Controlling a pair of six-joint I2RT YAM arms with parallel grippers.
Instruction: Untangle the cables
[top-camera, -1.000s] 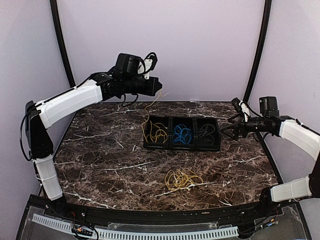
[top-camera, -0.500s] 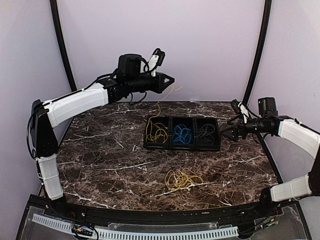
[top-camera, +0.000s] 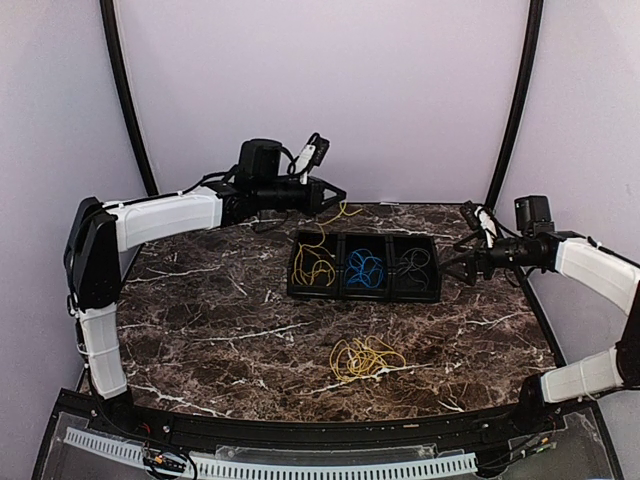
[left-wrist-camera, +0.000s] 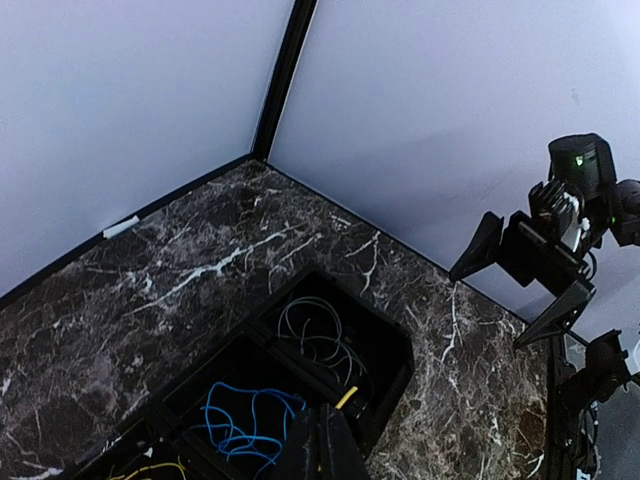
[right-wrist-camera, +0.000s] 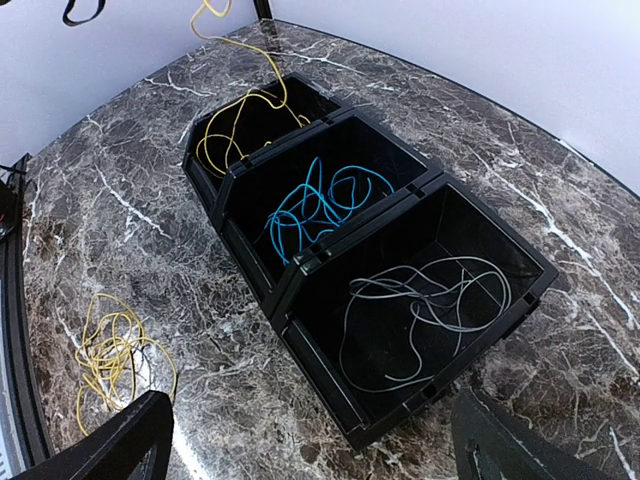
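Overhead, the desk (top-camera: 200, 300) shows as a dark brown marble slab with white veins, closed in by pale lilac walls (top-camera: 400, 90), with black posts (top-camera: 122, 90) curving up at the rear corners. In the left wrist view a scrap of white tape (left-wrist-camera: 120, 227) lies along its far edge. The left hand (top-camera: 338, 195) hangs above the back of the desk, clenched on one end of the yellow cable (top-camera: 312, 268). From its fingertips a single strand drops forward and down into the nearest compartment of a black three-part tray (top-camera: 365, 297), where the rest lies in loose loops. The blue cable (top-camera: 365, 268) is coiled in the next compartment along. The grey cable (top-camera: 413, 265) fills the one farthest from that hand, which is the one closest to the right hand (top-camera: 456, 268). The right hand hovers low just beside that end of the tray, its fingers spread wide and holding nothing. The tray lies directly between the two hands, and its upright dividers keep the three cables apart. A separate yellow coil (top-camera: 365, 358) lies loose on the bare marble, in front of the tray, well away from both hands and touching nothing else. From the right wrist it shows down and to the left, past the tray's near corner.
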